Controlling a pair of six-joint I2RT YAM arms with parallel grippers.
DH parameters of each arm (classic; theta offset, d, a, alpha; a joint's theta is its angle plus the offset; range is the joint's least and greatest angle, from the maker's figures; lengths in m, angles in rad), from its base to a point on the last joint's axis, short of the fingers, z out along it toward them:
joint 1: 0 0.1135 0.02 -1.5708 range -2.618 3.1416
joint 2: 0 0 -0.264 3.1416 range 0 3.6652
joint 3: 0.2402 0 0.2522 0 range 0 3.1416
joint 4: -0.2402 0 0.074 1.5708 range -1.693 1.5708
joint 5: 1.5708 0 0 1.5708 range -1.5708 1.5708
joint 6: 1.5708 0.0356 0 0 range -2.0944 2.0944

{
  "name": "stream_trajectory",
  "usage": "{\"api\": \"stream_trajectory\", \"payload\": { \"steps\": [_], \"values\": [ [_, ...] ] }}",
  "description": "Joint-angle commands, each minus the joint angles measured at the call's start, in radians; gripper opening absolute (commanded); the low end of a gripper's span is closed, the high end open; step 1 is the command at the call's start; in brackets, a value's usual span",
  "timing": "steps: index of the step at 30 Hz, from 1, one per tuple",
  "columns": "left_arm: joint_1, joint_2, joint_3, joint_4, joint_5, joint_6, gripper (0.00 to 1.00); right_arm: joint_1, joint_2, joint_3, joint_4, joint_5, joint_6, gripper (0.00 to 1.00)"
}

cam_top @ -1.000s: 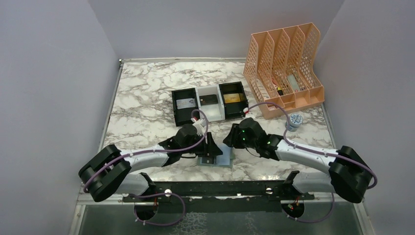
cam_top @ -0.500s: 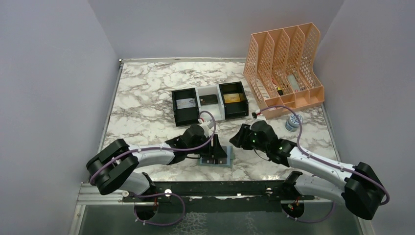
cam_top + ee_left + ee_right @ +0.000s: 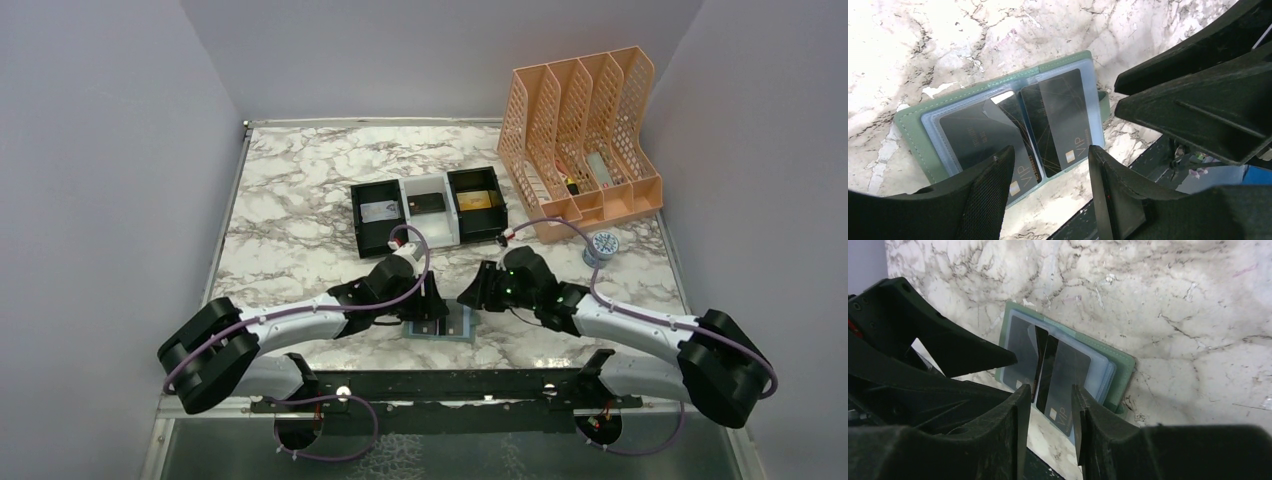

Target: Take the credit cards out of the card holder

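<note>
The card holder (image 3: 915, 137) lies open near the table's front edge, sage green with clear pockets. Dark credit cards marked VIP sit in its pockets, one on the left (image 3: 973, 132) and one on the right (image 3: 1060, 117). My left gripper (image 3: 1050, 152) hovers open just above the holder's near edge, with nothing between its fingers. My right gripper (image 3: 1050, 390) is open over the holder's (image 3: 1120, 367) near right side, and a dark card (image 3: 1063, 375) shows through the gap. In the top view both grippers, left (image 3: 432, 305) and right (image 3: 468, 298), meet over the holder (image 3: 458, 331).
A black-and-white three-compartment tray (image 3: 428, 236) with cards in it stands behind the grippers. An orange file rack (image 3: 580, 140) is at the back right, and a small round tin (image 3: 602, 246) is beside it. A black rail (image 3: 440, 385) runs along the front edge.
The right gripper moved a little to the right and came back left, over the holder's right side. The left gripper shifted right, then back, and its jaws stand a little wider.
</note>
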State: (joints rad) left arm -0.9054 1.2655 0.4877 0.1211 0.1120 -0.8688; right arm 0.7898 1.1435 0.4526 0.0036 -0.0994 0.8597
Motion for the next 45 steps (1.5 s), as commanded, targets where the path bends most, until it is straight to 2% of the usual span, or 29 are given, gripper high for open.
{"api": "stream_trajectory", "payload": {
  "steps": [1,5,11,15,22,45],
  "values": [
    [-0.005,0.032,0.017,0.007,-0.01,0.002,0.59,-0.004,0.071,0.025,0.05,-0.094,-0.014,0.34],
    [-0.005,0.055,0.019,0.049,0.018,-0.008,0.58,-0.004,0.13,0.032,0.066,-0.122,-0.022,0.31],
    [-0.004,0.114,0.036,0.067,0.049,-0.001,0.56,-0.004,0.204,0.025,-0.005,0.004,-0.006,0.29],
    [-0.005,0.169,0.036,0.104,0.086,-0.014,0.52,-0.004,0.225,0.004,-0.004,0.024,0.019,0.28],
    [-0.006,0.172,0.023,0.137,0.085,-0.036,0.4,-0.006,0.229,-0.007,-0.004,0.035,0.03,0.28],
    [-0.007,0.125,0.025,0.095,0.066,-0.03,0.31,-0.006,0.111,0.047,-0.005,-0.07,-0.042,0.31]
  ]
}}
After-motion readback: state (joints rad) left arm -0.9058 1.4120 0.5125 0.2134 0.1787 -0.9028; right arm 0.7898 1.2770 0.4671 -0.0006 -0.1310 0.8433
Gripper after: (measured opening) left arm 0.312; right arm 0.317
